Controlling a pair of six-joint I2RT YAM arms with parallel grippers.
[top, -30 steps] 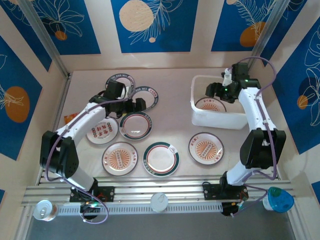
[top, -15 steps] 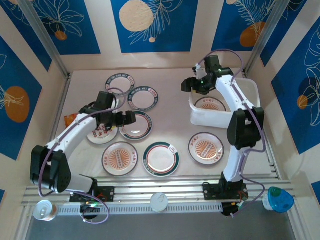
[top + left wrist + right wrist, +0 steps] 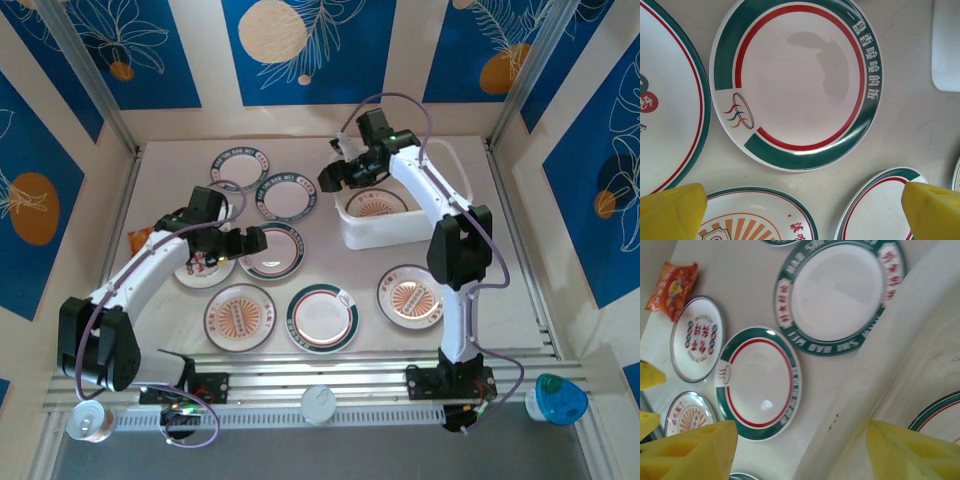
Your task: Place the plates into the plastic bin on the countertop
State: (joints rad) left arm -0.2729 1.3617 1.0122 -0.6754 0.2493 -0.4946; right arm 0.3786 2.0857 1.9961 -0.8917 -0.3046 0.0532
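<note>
Several small plates lie on the countertop (image 3: 350, 275): green-rimmed ones (image 3: 272, 250) (image 3: 322, 318) and orange-centred ones (image 3: 239, 317) (image 3: 412, 296). One more plate (image 3: 378, 205) lies inside the plastic bin (image 3: 400, 235). My right gripper (image 3: 345, 175) stands open astride the bin's left wall (image 3: 880, 380), one finger (image 3: 690, 450) outside and the other (image 3: 912, 452) inside. My left gripper (image 3: 235, 243) hangs open above the countertop, with a green-and-red-rimmed plate (image 3: 795, 82) just ahead of it and nothing between its fingers (image 3: 670, 212).
An orange snack packet (image 3: 140, 237) lies at the left wall. A tin (image 3: 90, 420), a white cap (image 3: 320, 403) and a blue cup (image 3: 558, 398) sit on the near rail. Two more plates (image 3: 241, 165) (image 3: 285, 194) lie at the back, left of the bin.
My right gripper has swung left from over the bin to its left wall, and the bin has slid left with it. The left gripper has shifted slightly left and nearer.
</note>
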